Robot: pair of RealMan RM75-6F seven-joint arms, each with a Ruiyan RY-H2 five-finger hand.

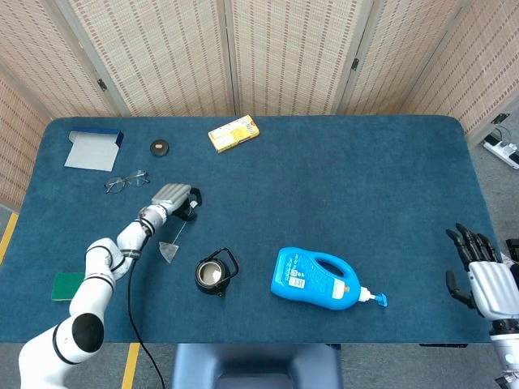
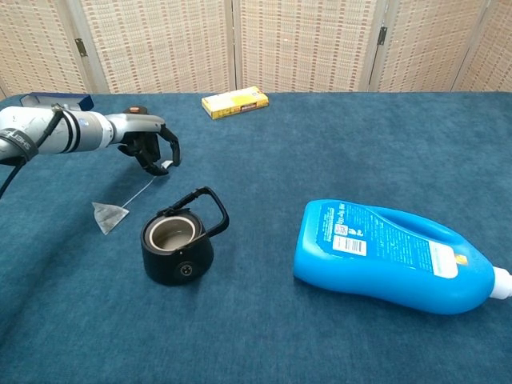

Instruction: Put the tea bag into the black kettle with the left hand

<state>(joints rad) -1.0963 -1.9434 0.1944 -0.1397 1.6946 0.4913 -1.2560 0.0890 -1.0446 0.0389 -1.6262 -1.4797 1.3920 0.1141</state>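
Observation:
The tea bag (image 1: 169, 252) (image 2: 110, 216) lies flat on the blue table, left of the black kettle (image 1: 212, 275) (image 2: 178, 248). The kettle stands open with its handle tipped to the right. A thin string runs from the bag up to a small white tag (image 2: 166, 166). My left hand (image 1: 174, 201) (image 2: 148, 144) is down at the table behind the kettle, fingers curled in and pinching that tag. My right hand (image 1: 478, 271) sits at the table's near right edge with fingers spread, holding nothing.
A blue detergent bottle (image 1: 320, 279) (image 2: 392, 256) lies on its side right of the kettle. A yellow box (image 1: 233, 133) (image 2: 234, 102) is at the back. Glasses (image 1: 126, 181), a round black lid (image 1: 160, 147), a blue-white pad (image 1: 94, 150) and a green card (image 1: 66, 285) lie at the left.

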